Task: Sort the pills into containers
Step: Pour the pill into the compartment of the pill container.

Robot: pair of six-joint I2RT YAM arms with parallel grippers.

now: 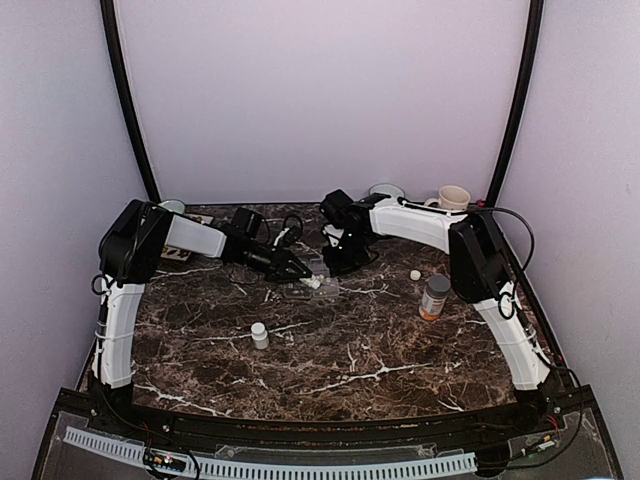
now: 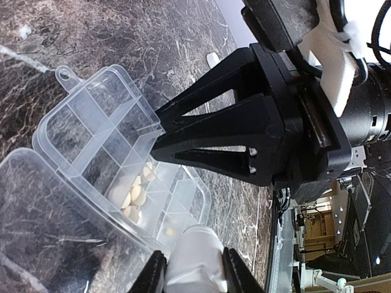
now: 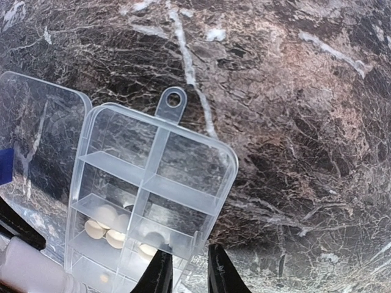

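Pills (image 2: 135, 194) are too small to spot in the top view; there the box (image 1: 325, 290) lies mid-tabletop, toward the far edge, with both arms bent in over it. The left gripper (image 1: 304, 278) reaches it from the left and the right gripper (image 1: 345, 264) from the far side, the two close together. In the left wrist view the left fingers are clamped on a white bottle (image 2: 194, 259) whose end sits at the box's rim. The lid lies flat open. Several pills are heaped in one middle compartment, and one seems to lie alone in the next. The right fingers converge at the box's edge. In the right wrist view those jaws stand nearly together astride the rim. I cannot tell whether they pinch it, a pill or nothing. The likely risks: the light box could drag or tip if the right fingers pull on its wall, scattering the pills. The bottle could dump too many into one cell or over the dividers. The crowded grippers could knock together.
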